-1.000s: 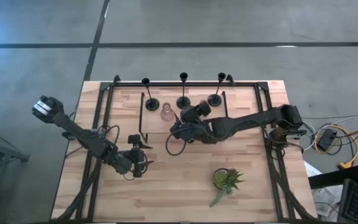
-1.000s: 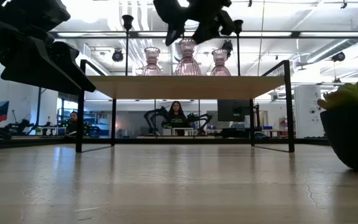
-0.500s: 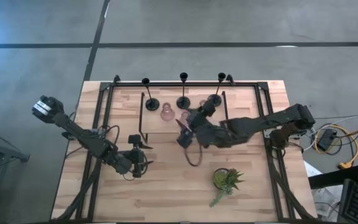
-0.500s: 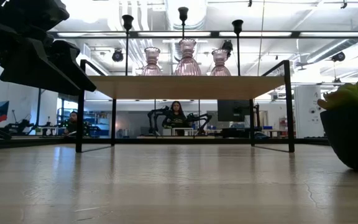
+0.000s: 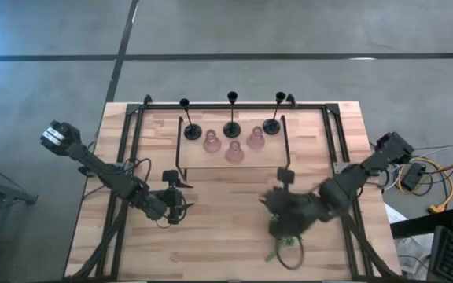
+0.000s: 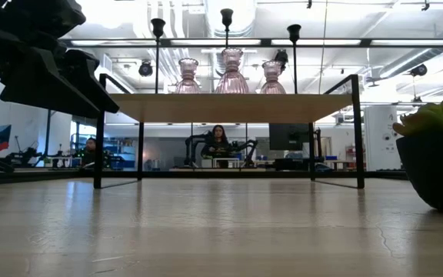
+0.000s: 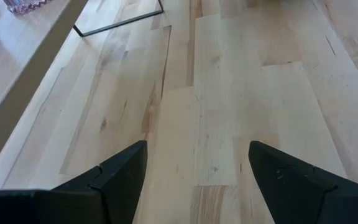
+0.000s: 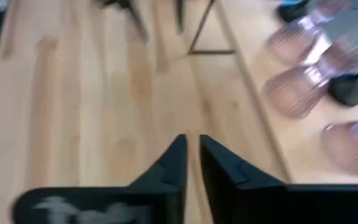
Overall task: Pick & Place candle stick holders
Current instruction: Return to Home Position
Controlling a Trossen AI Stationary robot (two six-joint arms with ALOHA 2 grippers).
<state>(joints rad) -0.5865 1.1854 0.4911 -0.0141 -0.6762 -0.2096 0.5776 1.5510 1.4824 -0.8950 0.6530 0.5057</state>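
Our right gripper, fingers narrow and empty, hovers over the potted plant. Pink glass holders and black candlesticks stand on the shelf, well beyond. We should lift clear of the leaves. Left gripper waits over the surface, fingers wide.

No text, label, brand, number or sign can be read in any view: nothing legible on the tabletop, the shelf, the arms, or in the room behind.
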